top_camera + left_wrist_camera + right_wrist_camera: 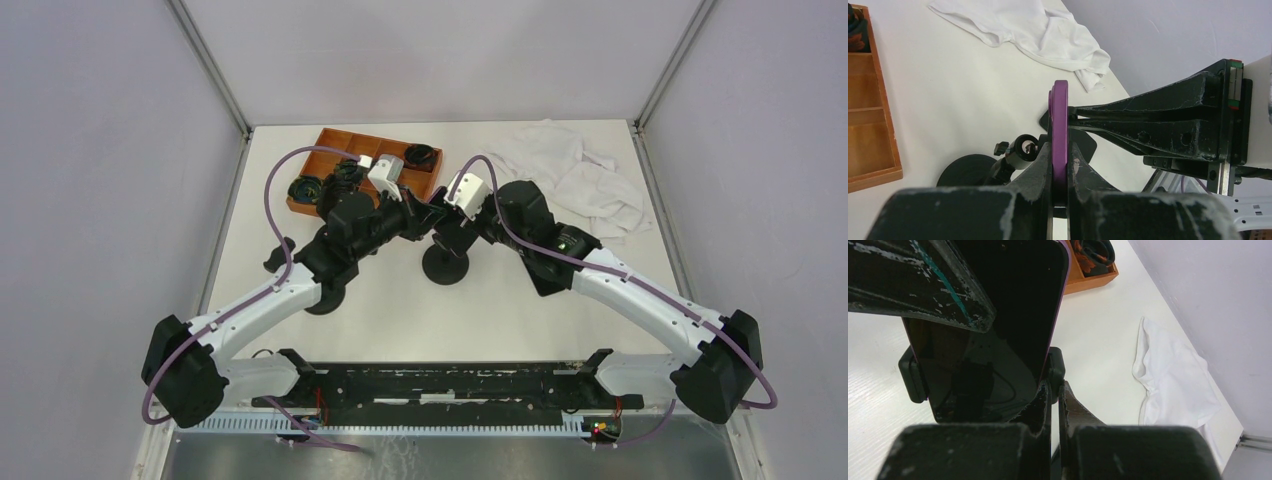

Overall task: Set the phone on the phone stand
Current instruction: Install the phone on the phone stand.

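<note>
The phone [1060, 125] has a purple case and a dark screen [998, 315]. It stands upright between the two black clamp arms of the phone stand [1055, 365]. The stand's round black base [445, 265] rests at the table's middle. My left gripper [1060, 150] is shut on the phone's upper edge, and one of its fingers [923, 285] crosses the screen in the right wrist view. My right gripper [1054, 387] is shut on the stand's right clamp arm, right beside the phone. Both grippers meet above the stand in the top view [435, 215].
A wooden tray [335, 133] holding several black round parts sits at the back left, close behind my left gripper. A crumpled white cloth [580, 175] lies at the back right. A black disc [325, 298] sits by my left forearm.
</note>
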Controlling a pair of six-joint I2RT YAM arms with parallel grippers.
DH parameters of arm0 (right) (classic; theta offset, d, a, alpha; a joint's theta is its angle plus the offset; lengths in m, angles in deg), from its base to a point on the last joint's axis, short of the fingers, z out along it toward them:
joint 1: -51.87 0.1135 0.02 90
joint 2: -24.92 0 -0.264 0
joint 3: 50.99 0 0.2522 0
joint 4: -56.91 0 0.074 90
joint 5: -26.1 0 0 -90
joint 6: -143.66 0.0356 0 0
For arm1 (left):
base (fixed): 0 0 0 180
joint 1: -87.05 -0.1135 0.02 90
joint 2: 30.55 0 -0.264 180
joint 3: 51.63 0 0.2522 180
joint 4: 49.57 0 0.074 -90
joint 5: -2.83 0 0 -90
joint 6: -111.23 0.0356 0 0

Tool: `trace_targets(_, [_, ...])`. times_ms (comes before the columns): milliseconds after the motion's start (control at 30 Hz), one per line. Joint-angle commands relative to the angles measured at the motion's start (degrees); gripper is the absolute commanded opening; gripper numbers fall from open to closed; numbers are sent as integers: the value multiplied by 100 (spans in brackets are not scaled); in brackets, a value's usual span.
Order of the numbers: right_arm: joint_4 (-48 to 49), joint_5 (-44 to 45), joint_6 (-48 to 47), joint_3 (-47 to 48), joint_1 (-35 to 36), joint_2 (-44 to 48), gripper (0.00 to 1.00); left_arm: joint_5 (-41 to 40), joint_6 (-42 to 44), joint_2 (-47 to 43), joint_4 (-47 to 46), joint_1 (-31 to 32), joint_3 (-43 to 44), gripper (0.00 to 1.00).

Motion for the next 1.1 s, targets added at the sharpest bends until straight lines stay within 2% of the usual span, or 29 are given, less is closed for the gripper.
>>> trace_targets(0, [137, 597, -391, 351, -72, 259, 0, -1479, 1008, 196, 1286, -209, -50, 2])
trace_targets(367, [-105, 7, -317, 481, -131, 344, 0, -1119, 1226, 401, 996, -343, -185, 2])
trace_targets(567, [-172, -222, -285, 482, -242, 453, 5, -1062, 1214, 418, 1040, -407, -167, 2])
trace_targets(900, [-95, -26, 94, 574, -255, 341, 9, -1095, 1119, 453, 1038, -430, -108, 2])
trace_targets(1067, [-312, -109, 69, 922, -254, 405, 17, -1059, 1119, 551, 1043, -430, -30, 2])
